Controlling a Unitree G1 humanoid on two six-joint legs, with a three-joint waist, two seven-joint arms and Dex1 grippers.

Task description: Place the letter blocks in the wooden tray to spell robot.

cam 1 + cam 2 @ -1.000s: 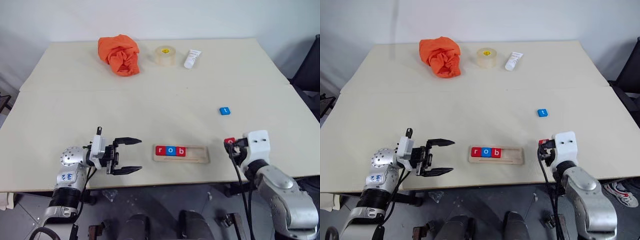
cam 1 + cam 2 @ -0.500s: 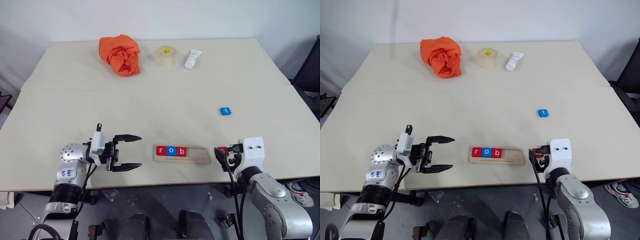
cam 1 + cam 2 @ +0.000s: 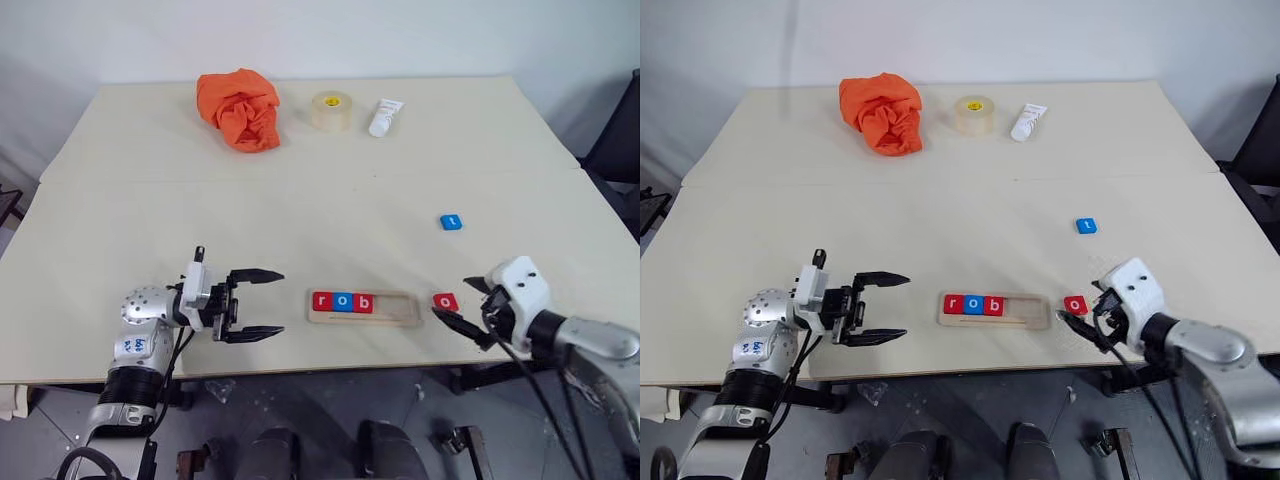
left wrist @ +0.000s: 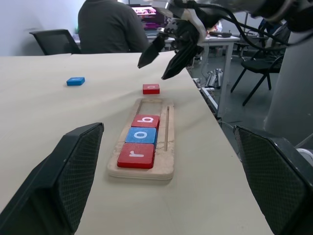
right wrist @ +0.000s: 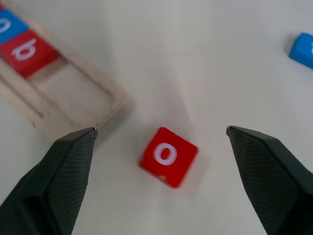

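The long pale-wood tray (image 3: 362, 306) near the beige surface's (image 3: 300, 220) front edge holds red r, blue o and red b tiles. A loose red o tile (image 3: 446, 301) lies just right of it, a blue t tile (image 3: 451, 222) farther back. The right pincer (image 3: 462, 306) hovers wide by the o tile, holding nothing; the left pincer (image 3: 262, 304) is wide, empty.

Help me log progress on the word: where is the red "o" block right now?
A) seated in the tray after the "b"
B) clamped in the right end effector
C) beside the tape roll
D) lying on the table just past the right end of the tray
D: the red "o" block lies flat on the table beside the tray, with the open right end effector apart from it.
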